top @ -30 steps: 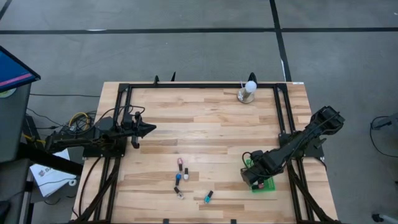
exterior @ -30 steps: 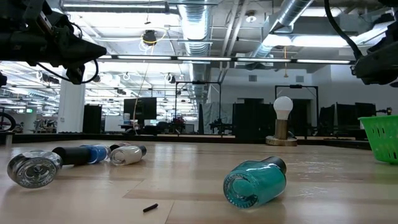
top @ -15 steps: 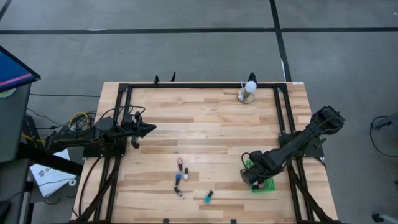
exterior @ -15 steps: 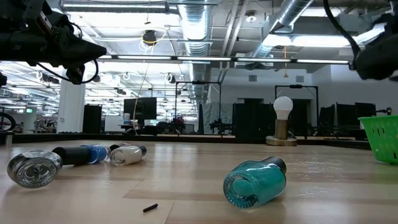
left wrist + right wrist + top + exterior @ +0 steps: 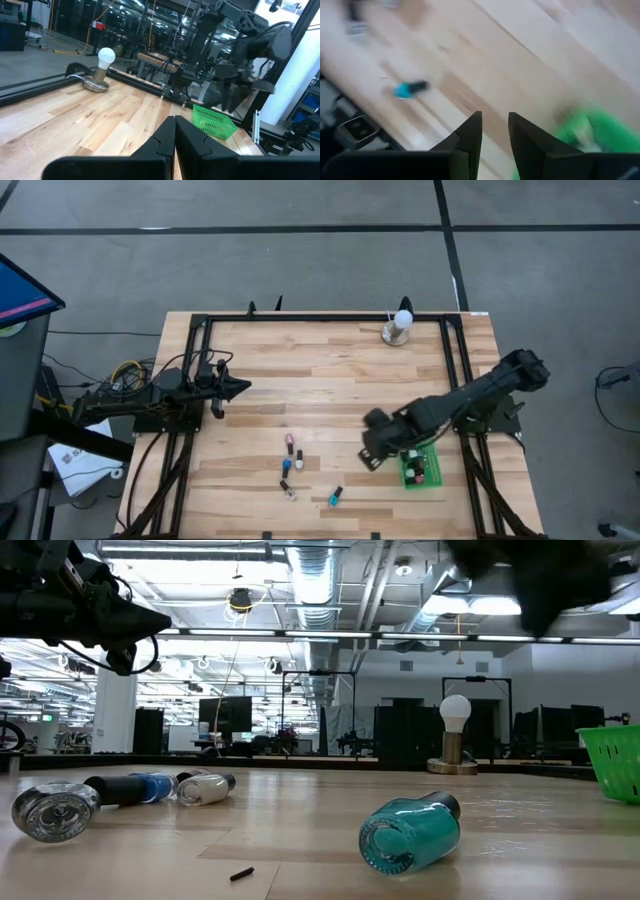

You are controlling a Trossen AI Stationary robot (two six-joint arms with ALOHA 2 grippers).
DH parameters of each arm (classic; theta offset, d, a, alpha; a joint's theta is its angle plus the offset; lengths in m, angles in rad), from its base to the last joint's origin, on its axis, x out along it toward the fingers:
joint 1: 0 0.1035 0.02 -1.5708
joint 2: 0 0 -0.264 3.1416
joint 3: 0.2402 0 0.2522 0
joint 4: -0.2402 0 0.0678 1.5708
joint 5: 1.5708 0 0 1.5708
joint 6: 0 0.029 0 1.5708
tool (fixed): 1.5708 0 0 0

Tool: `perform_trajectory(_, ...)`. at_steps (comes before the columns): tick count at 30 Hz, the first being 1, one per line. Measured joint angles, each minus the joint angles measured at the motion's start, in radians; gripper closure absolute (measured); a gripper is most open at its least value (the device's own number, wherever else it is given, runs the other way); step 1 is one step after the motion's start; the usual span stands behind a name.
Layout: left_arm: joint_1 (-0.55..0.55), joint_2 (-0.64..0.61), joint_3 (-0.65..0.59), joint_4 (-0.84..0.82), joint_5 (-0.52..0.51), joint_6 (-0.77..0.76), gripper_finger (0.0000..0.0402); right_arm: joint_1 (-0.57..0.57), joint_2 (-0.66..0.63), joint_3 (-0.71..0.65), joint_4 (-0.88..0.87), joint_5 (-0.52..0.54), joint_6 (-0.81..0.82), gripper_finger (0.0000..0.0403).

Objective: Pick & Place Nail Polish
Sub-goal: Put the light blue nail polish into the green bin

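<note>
The right pincer (image 5: 372, 455) is seen in the high view above the tabletop (image 5: 330, 370), just beside the green basket (image 5: 421, 468), which lies on its outer side. In the right wrist view its two dark fingers (image 5: 470, 131) are held slightly apart, with bare wood showing in the gap and nothing gripped.

The teal nail polish bottle (image 5: 335, 497) lies on its side ahead of and below the right pincer, toward the front edge of the tabletop. In the high view its long axis runs diagonally, with the dark cap pointing toward the right pincer. In the low view the same bottle (image 5: 410, 830) is seen almost end-on, base toward the camera and cap away.

A small cluster of further bottles (image 5: 291, 465) lies farther from the right pincer, between the two arms. All are on their sides; in the low view a clear bottle (image 5: 48, 810), a blue bottle (image 5: 148, 786) and a white bottle (image 5: 203, 787) lie across the picture. Bottles are seen inside the basket, but their number and pose cannot be made out.

The right wrist view is heavily smeared; the teal bottle (image 5: 409, 89) and basket (image 5: 585, 132) appear only as blurred patches. In the low view the right arm is a dark blur at the upper edge.

The left pincer (image 5: 240, 387) waits at the left side, well apart from all bottles, its fingers (image 5: 192, 142) pressed together.

The white ball on its metal base (image 5: 399, 327) stands at the far edge.
</note>
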Motion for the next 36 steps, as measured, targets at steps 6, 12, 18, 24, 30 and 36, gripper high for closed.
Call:
perform_trajectory(6,0.0,0.0,0.0,0.0,0.0,0.0,0.0401,-0.028,0.184,0.161,0.094,-0.009,-0.495,0.0308)
perform_trajectory(12,0.0,0.0,0.0,0.0,0.0,0.0,0.0401,-0.012,0.378,0.33,0.08,-0.076,-0.905,0.0248)
perform_trajectory(18,0.0,0.0,0.0,0.001,0.0,0.0,0.0401,-0.001,0.518,0.426,0.074,-0.12,-1.171,0.018)
perform_trajectory(24,0.0,0.0,0.0,0.0,0.0,0.0,0.0401,0.008,0.578,0.464,0.077,-0.136,-1.354,0.0171)
perform_trajectory(30,0.0,0.0,0.0,0.001,0.0,0.0,0.0401,0.021,0.593,0.463,0.079,-0.142,-1.401,0.0179)
perform_trajectory(36,0.0,0.0,0.0,0.0,0.0,0.0,0.0401,0.033,0.591,0.464,0.117,-0.144,-1.431,0.018)
